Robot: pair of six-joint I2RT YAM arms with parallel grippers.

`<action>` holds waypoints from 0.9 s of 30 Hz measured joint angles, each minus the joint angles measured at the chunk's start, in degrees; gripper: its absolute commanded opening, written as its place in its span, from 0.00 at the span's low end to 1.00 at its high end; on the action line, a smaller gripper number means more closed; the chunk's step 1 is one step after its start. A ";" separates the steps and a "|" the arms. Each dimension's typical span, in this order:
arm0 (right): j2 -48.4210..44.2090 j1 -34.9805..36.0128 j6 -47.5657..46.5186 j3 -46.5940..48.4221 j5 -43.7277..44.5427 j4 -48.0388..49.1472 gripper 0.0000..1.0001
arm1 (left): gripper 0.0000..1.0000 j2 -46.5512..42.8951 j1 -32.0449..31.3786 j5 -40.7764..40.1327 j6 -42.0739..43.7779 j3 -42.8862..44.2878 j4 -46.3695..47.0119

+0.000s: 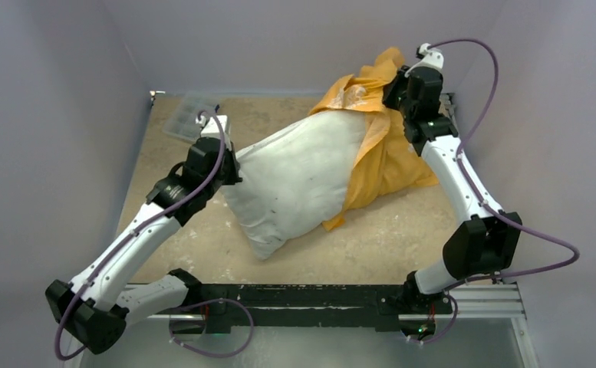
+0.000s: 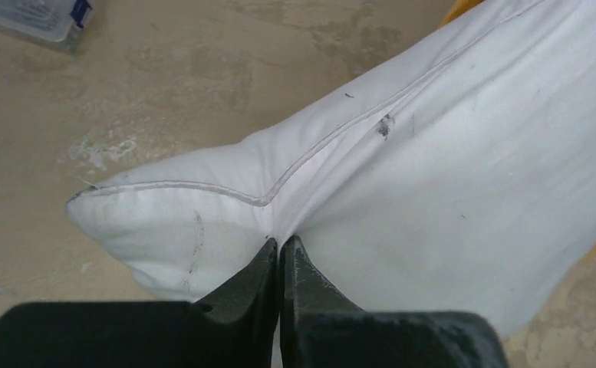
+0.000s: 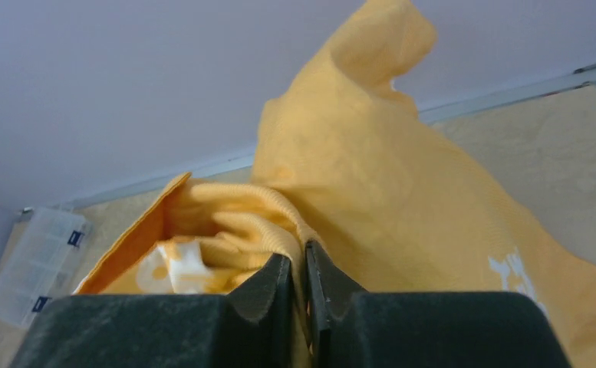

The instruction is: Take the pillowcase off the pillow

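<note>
We note the pillow [image 1: 298, 180] held up diagonally above the middle of the table [image 1: 402, 234], one bare corner pointing toward the arm bases and its far right end inside the pillowcase [image 1: 390, 157]. Most of the white body is uncovered. The orange-yellow cloth is bunched around that far end, part draped on the table to the right of the pillow and part lifted in a peak against the back wall [image 1: 279, 38]. The left gripper [image 2: 280, 244] sits at the pillow's left edge. In the left wrist view its two fingers are pressed together on a fold of white fabric, just below the piped seam [image 2: 202, 189] that runs to a pointed corner; small dark marks show on the cloth nearby. We record this as a firm pinch on the pillow itself, with no orange cloth between the fingers. The right gripper [image 3: 298, 261] is raised at the far right. In the right wrist view its fingers are closed on a ridge of the orange-yellow fabric, which shows in the narrow slit between them and rises above them in a tall fold. The open mouth of the pillowcase gapes to the left of the fingers, and a patch of white print [image 3: 513, 272] shows low on the right. A clear plastic box [image 1: 189, 115] lies at the far left corner of the table, apart from the pillow.
</note>
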 measured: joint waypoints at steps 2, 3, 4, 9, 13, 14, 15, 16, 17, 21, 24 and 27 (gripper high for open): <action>0.11 0.87 -0.24 -2.56 -1.46 2.23 0.37 | 0.25 2.78 1.42 -1.33 0.13 0.00 1.05; 0.11 1.27 -0.39 -3.63 -2.21 3.32 0.43 | 0.31 4.22 2.43 -1.88 0.31 0.00 1.55; 0.07 1.60 -0.52 -4.70 -2.69 4.66 0.49 | 0.36 5.55 3.43 -2.32 0.35 0.00 1.84; -2.12 1.88 -0.46 -10.64 -5.16 9.64 0.79 | 0.66 9.57 5.49 -4.28 0.70 1.57 1.03; -8.11 1.90 0.76 -18.78 -7.13 12.61 0.95 | 0.73 10.60 3.04 -5.86 1.97 4.76 0.66; -9.42 1.95 1.18 -20.22 -7.39 12.87 0.97 | 0.75 10.97 1.46 -6.54 2.32 5.62 0.66; -10.97 1.97 1.57 -21.97 -7.85 13.73 0.99 | 0.79 11.52 -0.57 -7.15 2.73 6.47 0.63; -12.37 2.05 1.95 -23.52 -8.02 14.23 0.99 | 0.81 12.17 -2.69 -7.50 3.06 7.15 0.63; -13.62 2.21 2.19 -24.81 -8.07 14.67 0.99 | 0.83 12.90 -4.92 -7.76 3.17 7.72 0.61; -17.03 2.69 2.99 -28.76 -8.00 15.47 0.99 | 0.92 16.94 -14.64 -9.18 3.96 9.27 0.09; -19.02 2.89 3.32 -31.41 -7.93 15.45 0.99 | 0.94 20.72 -21.51 -10.95 4.85 10.99 -0.83; -21.24 3.06 3.82 -34.34 -7.87 15.23 0.99 | 0.96 25.03 -27.52 -13.79 6.32 13.51 -1.55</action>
